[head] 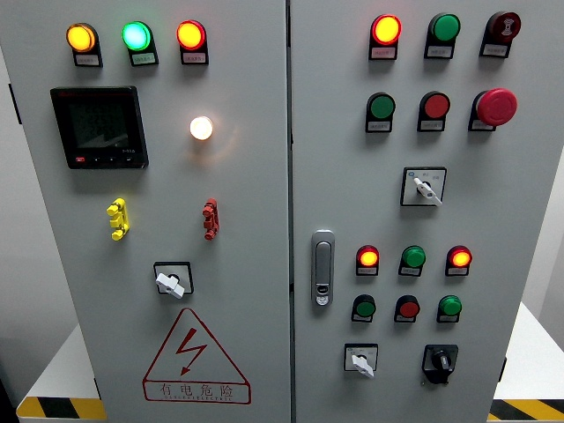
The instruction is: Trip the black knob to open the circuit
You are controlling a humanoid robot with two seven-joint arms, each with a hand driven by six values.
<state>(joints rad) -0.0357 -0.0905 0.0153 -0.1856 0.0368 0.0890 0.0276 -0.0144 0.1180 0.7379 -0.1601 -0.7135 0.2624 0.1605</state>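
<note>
**Black knob sitting untouched, no hands on camera**

So neither robot hand shows up in the head view, which means I can't tell how open they are or whether they've got hold of anything.

The black knob (439, 361) is at the bottom right of the right-hand door, on a dark square plate, just right of a white-handled rotary switch (360, 361). It looks like glossy plastic with a stubby pointer shape.

The cabinet (256, 291) itself is smooth grey painted metal, two doors with a chrome latch handle (322, 267) near the seam. Round domed lamps are lit amber, green and red along the top. There's a big red mushroom button (496, 107), and a triangular lightning warning sticker (196, 357) on the left door.
</note>
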